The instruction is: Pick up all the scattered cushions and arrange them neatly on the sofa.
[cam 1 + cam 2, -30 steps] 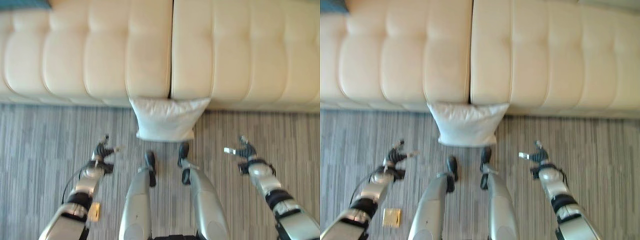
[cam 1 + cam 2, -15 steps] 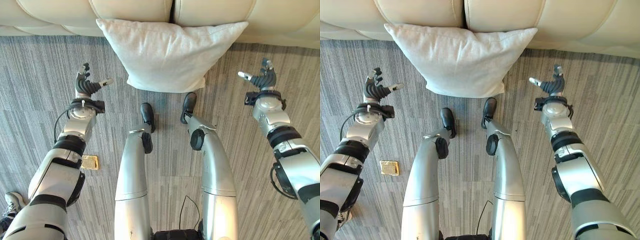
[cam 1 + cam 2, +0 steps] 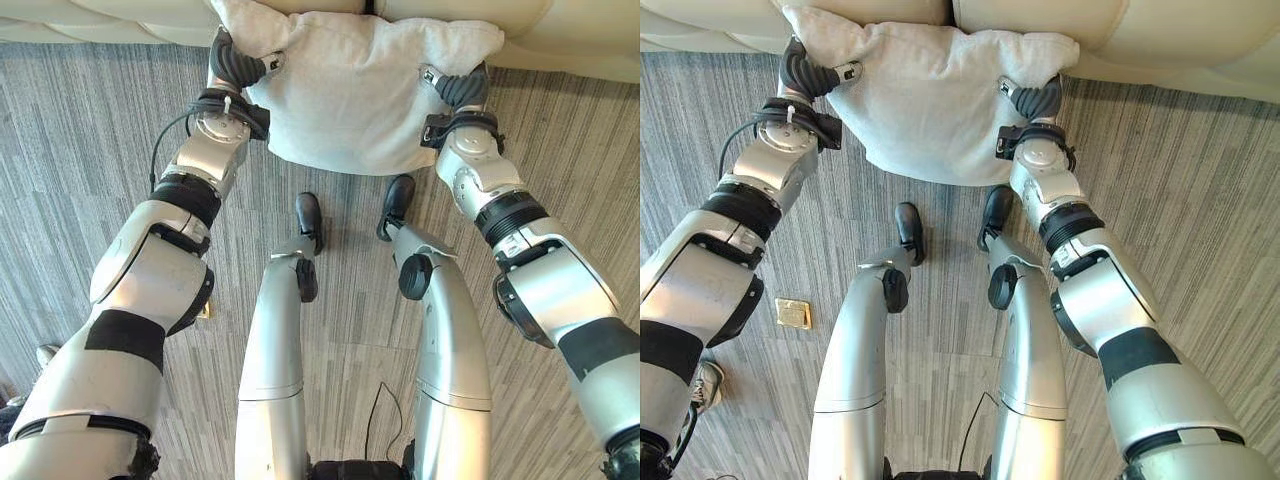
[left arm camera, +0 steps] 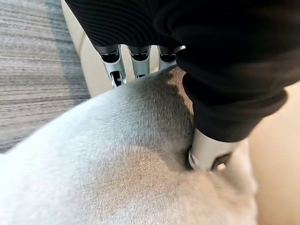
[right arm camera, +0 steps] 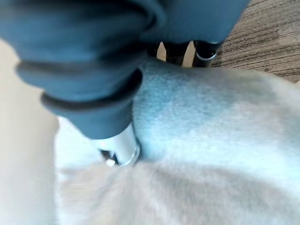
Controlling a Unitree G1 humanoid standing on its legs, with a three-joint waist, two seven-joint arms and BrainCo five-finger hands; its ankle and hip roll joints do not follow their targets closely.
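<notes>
A white cushion (image 3: 350,90) stands on the carpet, leaning against the front of the cream sofa (image 3: 560,30). My left hand (image 3: 235,65) is at its upper left corner and my right hand (image 3: 455,90) at its upper right corner. In the left wrist view the fingers (image 4: 115,63) reach past the cushion's edge (image 4: 117,159) while the thumb (image 4: 211,152) sinks into the fabric, pinching it. The right wrist view shows the same grip: the thumb (image 5: 119,145) is pressed into the cushion (image 5: 211,140), with the fingers behind its edge.
Grey striped carpet (image 3: 80,150) spreads on both sides of the cushion. A small brass floor plate (image 3: 792,313) lies by my left arm. A person's shoe (image 3: 705,385) shows at the lower left.
Both hands have moved forward and inward from open positions beside the cushion and now grip its upper corners. The camera has shifted closer over the cushion.
</notes>
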